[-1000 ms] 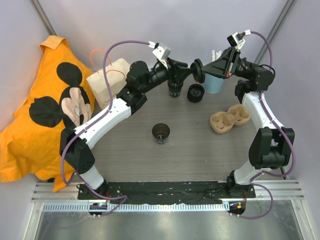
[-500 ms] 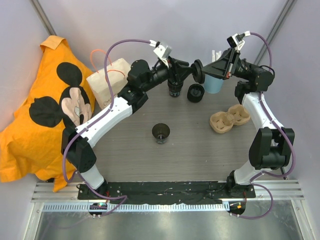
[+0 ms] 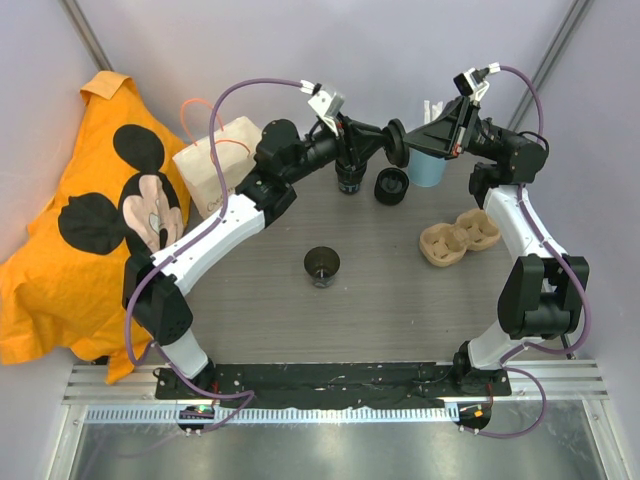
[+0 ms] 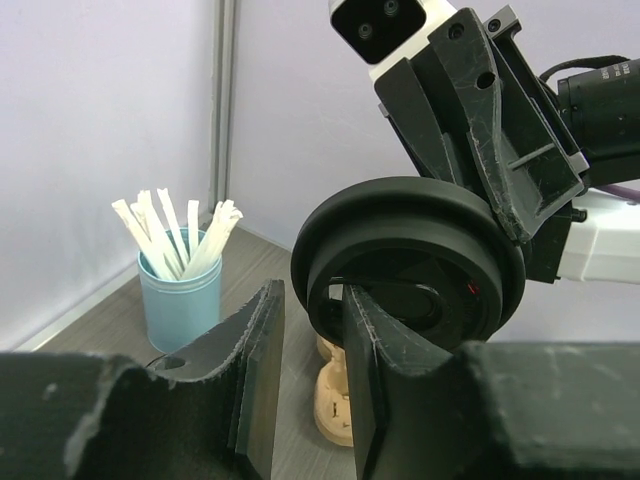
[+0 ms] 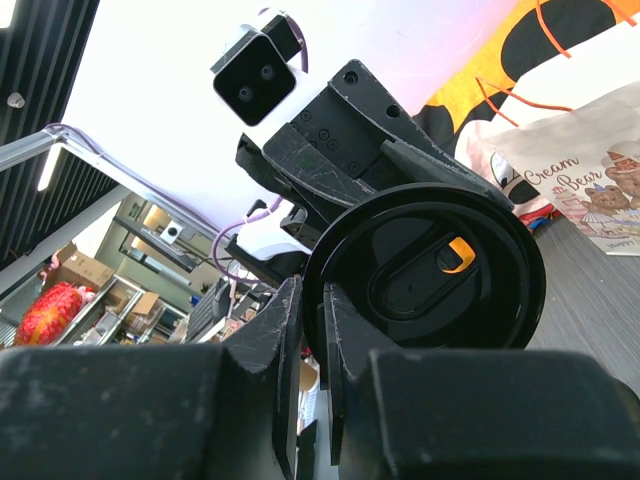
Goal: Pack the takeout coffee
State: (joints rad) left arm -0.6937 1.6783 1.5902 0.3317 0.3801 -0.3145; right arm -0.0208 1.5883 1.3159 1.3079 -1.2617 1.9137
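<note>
Up at the far middle of the table (image 3: 400,320) both arms meet around a black lid (image 5: 430,265), which hangs upright in the air between them. The right gripper (image 5: 310,290) has its jaws pinched tight on the lid's rim, just a sliver of gap showing in the right wrist view. The left gripper (image 4: 312,295) straddles the rim on the opposite side, jaws narrow, but whether they press on it I cannot tell. Below that, three black takeout cups stand on the wood: the far cup (image 3: 348,180) right under the left arm, the open cup (image 3: 391,186) just beside it, and the near cup (image 3: 322,266) alone, well apart, at mid-table. A light blue cup of white straws (image 4: 180,295) stands behind the lid, close to the right arm. The tan pulp tray (image 3: 459,238) lies off to the right. The paper bag (image 3: 215,165) stands at far left, against the orange cloth (image 3: 60,260).
</note>
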